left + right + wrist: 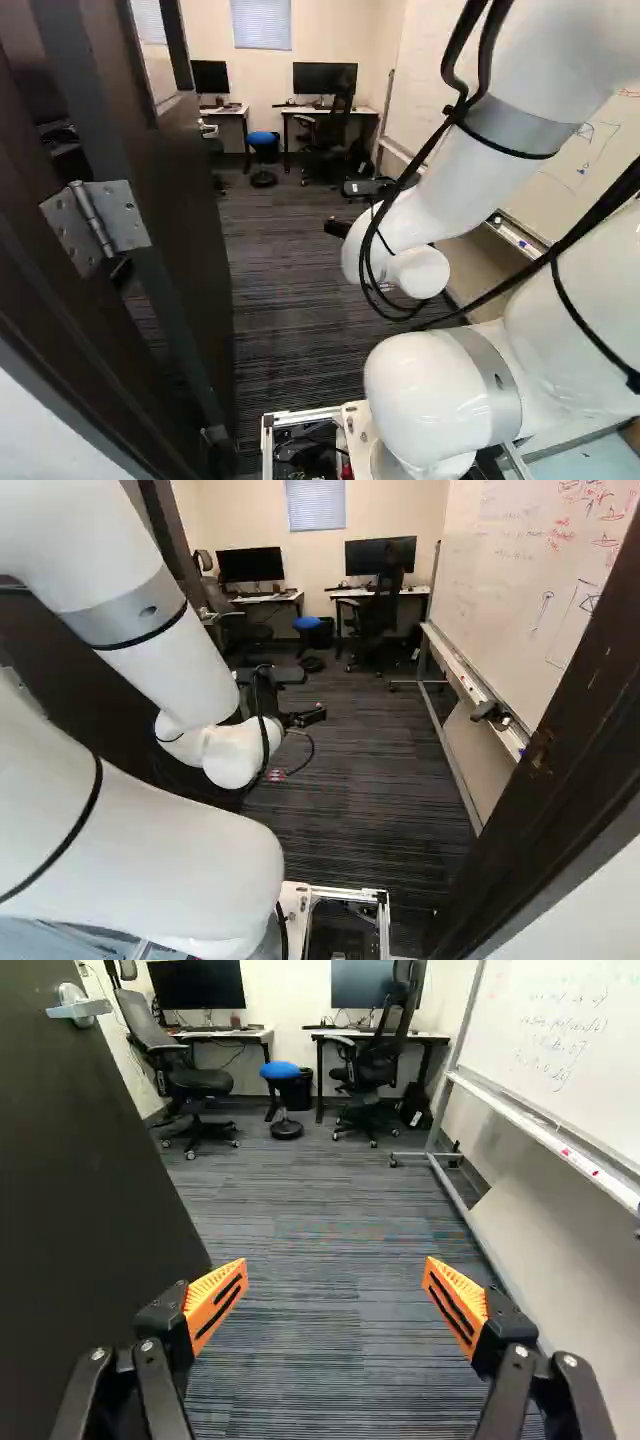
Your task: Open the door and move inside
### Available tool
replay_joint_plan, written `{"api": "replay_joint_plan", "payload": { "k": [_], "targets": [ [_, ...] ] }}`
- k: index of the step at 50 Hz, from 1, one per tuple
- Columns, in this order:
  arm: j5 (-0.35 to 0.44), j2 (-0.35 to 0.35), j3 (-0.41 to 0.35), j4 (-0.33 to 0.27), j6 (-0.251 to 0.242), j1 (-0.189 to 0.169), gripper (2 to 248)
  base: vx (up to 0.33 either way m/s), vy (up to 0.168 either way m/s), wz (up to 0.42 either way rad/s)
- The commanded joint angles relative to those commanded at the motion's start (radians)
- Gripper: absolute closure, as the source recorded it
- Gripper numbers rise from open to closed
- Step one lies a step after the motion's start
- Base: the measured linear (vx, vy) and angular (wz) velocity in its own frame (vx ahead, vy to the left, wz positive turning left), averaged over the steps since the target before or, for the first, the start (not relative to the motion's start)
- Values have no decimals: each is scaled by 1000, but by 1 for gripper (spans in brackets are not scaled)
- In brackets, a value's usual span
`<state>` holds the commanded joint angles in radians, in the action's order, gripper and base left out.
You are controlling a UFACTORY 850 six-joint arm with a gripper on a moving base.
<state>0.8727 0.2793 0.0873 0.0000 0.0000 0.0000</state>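
Observation:
My gripper (307, 717) is past the doorway, held out over the carpet. Its orange-padded fingers (335, 1295) stand wide open in the wrist view, with nothing between them. The dark door (180, 230) has swung inward and stands open along the left of the left base view. In the wrist view the same door (80, 1190) is beside the left-hand finger, apart from it, and its silver lever handle (82, 1007) shows farther ahead. A metal hinge (97, 226) joins door and frame.
The right door post (570, 710) stands close to the base's right. Beyond it, a wheeled whiteboard (530, 590) lines the right side. Carpet (300, 1260) runs ahead to two desks with monitors, a black chair (375, 1050) at each, and a blue stool (280, 1070) between them.

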Motion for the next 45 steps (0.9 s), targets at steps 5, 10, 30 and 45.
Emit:
{"api": "replay_joint_plan", "payload": {
  "k": [5,10,30,45],
  "targets": [
    [0,0,0,0,0,0,3,179,-27,-13],
    [0,0,0,0,0,0,3,174,-30,-8],
    [0,0,0,0,0,0,3,138,-21,-9],
    [0,0,0,0,0,0,3,159,-22,-7]
  ]
}}
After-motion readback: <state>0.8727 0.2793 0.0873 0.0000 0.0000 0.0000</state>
